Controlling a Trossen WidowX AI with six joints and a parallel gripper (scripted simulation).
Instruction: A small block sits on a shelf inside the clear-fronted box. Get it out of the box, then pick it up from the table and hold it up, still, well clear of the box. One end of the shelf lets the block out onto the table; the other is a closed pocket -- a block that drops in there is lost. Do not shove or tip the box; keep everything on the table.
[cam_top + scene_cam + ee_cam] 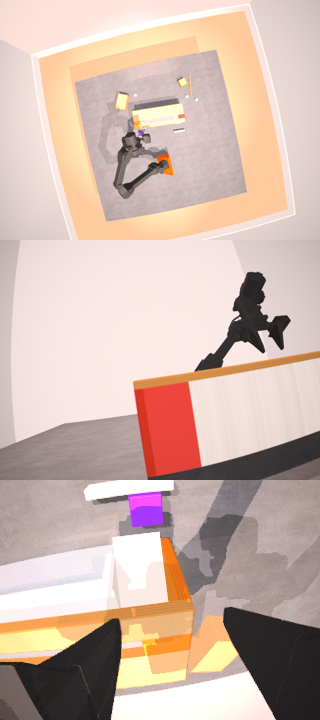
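The small purple block [140, 133] [146, 510] lies on the grey table [206, 160] just outside the box's orange left end [136, 123] [156, 630]. In the wrist view it sits at the foot of a short white ramp [138, 560], against a white bar [130, 490]. The long clear-fronted box [157, 113] [253, 405] has a red right end [181, 116] [168, 428]. My gripper [139, 140] [271, 347] [174, 620] is open and empty. It hangs in front of the box's orange end, short of the block, with nothing between its dark fingers.
A tan block [122, 101] lies behind the box on the left. A small tan cube [182, 82], a thin orange stick [190, 84] and small white cubes [186, 96] lie at the back right. A white bar [179, 130] lies before the red end. The orange arm base [167, 165] is in front.
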